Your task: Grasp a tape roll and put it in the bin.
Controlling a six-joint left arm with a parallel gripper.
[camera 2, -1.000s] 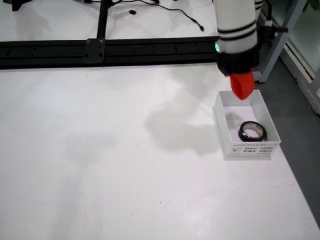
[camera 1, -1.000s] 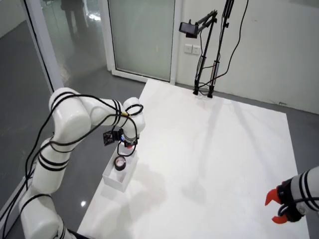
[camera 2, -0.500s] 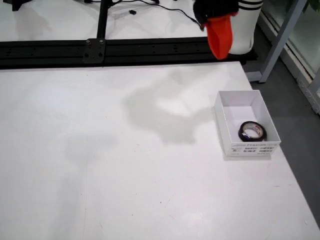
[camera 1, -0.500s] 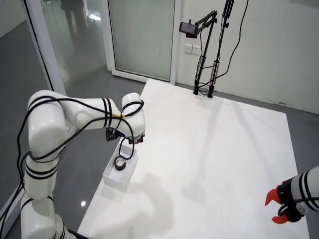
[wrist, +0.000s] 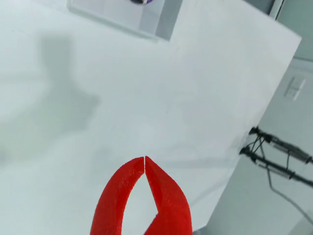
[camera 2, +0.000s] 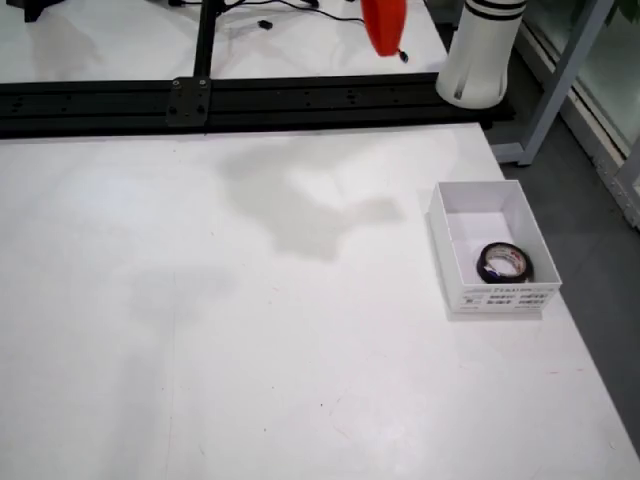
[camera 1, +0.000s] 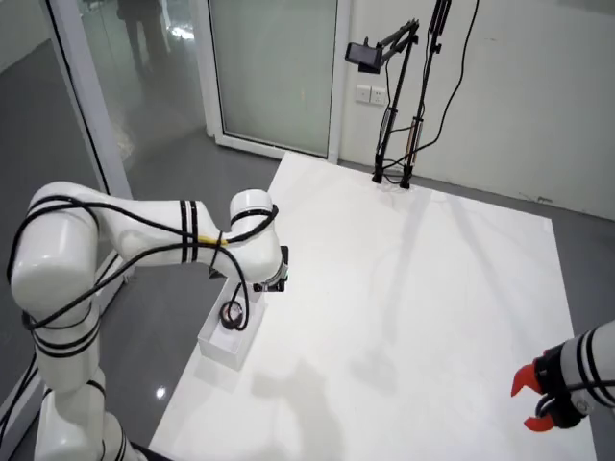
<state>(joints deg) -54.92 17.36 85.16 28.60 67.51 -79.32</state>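
The black tape roll (camera 2: 503, 262) lies flat inside the small white bin (camera 2: 447, 236) near the table's right edge in the view from the side. In the room view the tape roll (camera 1: 232, 313) sits in that bin (camera 1: 220, 348) at the table's left edge. My gripper (camera 2: 385, 27) hangs high, up and to the left of the bin, well apart from it. In the view that rides on the gripper, my gripper (wrist: 145, 158) has its red fingers (wrist: 120, 196) shut tip to tip with nothing between them. The bin (wrist: 122, 17) shows only at the top edge there.
A black rail (camera 2: 200, 95) runs along the table's far side in the side view, beside my arm's white base (camera 2: 480, 60). A second arm's red gripper (camera 1: 536, 399) rests still at the lower right of the room view. A black stand (camera 1: 394, 173) is at the far table edge.
My gripper has risen from just above the bin and swung leftward in the side view, away from it. The tape roll stays in the bin.
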